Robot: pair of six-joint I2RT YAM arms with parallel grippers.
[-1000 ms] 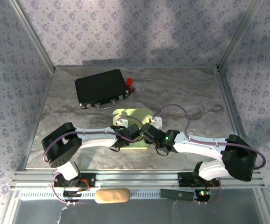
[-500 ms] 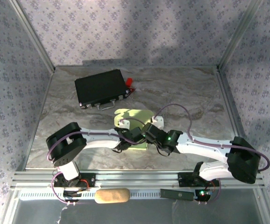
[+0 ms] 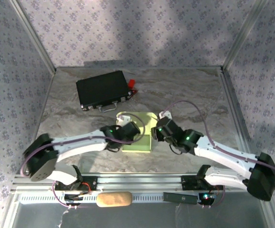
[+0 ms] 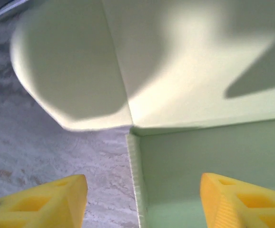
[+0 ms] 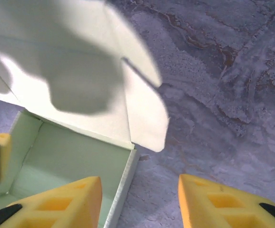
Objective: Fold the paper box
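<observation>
Left wrist: my left fingers (image 4: 47, 199), released, straddle one box (image 4: 199, 156) wall; my right fingers (image 5: 56, 199), released too, straddle the opposite, likely to square 2 sides.

The left tool (image 4: 144, 203) has its yellow fingers (image 4: 42, 202) spread apart, one over the marbled bench (image 4: 37, 147), the other over the open tray of the pale green paper box (image 4: 199, 85). The tray's left wall (image 4: 133, 180) runs between them. A rounded flap (image 4: 66, 71) spreads beyond the corner.
</observation>
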